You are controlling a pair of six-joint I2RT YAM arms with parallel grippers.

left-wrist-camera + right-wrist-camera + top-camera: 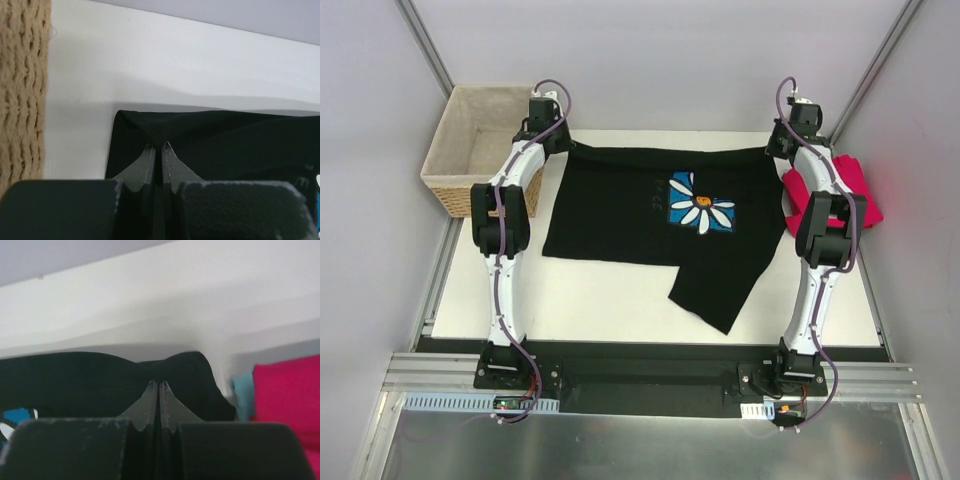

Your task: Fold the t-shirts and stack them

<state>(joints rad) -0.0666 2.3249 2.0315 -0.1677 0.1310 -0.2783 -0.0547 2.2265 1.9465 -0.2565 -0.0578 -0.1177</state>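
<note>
Top external view: left gripper (563, 143) and right gripper (776, 148) each pinch a far corner of the black t-shirt (620, 215), which is stretched between them. The first fold seems to be starting; next, both should let go of this edge at the far side.

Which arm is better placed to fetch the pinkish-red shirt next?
Right. The plain pinkish-red cloth shirt lies at the white table's right edge, beside the right arm; the left arm is across the black daisy-print shirt, by the wicker basket.
</note>
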